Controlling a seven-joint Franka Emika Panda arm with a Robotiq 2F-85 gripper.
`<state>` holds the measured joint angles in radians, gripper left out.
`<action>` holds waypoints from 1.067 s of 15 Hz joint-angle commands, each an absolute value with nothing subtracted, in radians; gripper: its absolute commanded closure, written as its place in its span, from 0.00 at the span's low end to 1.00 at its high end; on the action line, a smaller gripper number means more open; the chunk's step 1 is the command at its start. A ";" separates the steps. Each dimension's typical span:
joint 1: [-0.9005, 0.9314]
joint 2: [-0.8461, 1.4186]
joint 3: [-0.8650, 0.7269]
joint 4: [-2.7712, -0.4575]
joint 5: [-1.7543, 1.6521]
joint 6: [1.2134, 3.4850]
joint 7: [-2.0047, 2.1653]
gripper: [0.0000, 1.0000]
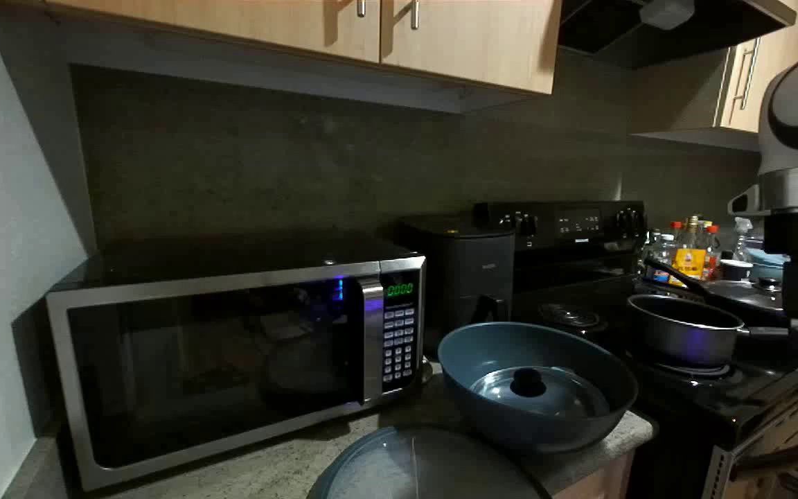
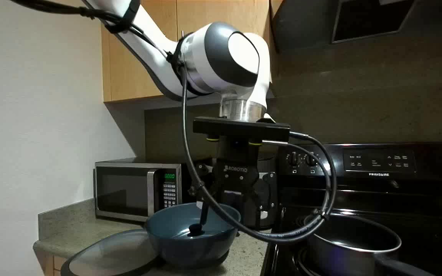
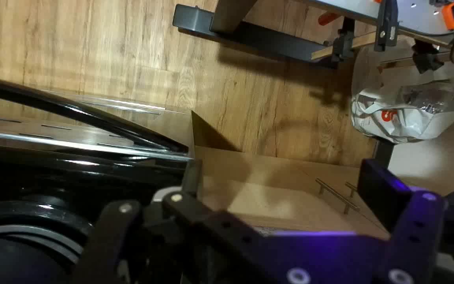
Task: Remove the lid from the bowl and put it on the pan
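Step in hand, by my judgement: approach, no grasp made. Stove lies right of the bowl in both exterior views. The surface carries the bowl close to the stove. Arm hangs well to the right of the bowl in an exterior view; microwave lies to its left in both. A grey dome sits just beside the bowl, contact not resolvable. Pan, uncovered, rests on the stove, right of the bowl and apart from it. Lid lies inside the bowl, below the rim, so neither removal nor placement is done. Next move, I judge, calls for travel to a spot above the bowl's centre, descent inside the rim without catching the wall, a firm pinch, then a straight lift until clear of the rim before crossing to the pan. Gripper: released, holding nothing; only backdrop shows in its gap in the wrist view, no bowl there. Fingers stand wide apart, near full spread at a guess, and touch nothing that I can make out. Knob, near the bowl's middle, is the likely pinch point; it looks small, so I would expect a slip if the squeeze comes off-centre.
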<state>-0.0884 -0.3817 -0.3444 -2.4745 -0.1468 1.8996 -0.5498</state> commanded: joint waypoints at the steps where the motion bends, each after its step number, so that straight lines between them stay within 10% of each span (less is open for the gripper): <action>1: -0.111 -0.379 -0.323 -2.473 -0.138 1.898 -0.557 0.00; 16: 0.044 -0.158 -0.191 -2.417 -0.019 2.218 -0.737 0.00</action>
<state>0.0280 -0.2332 -0.2415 -2.4450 -0.0337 2.1525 -0.6486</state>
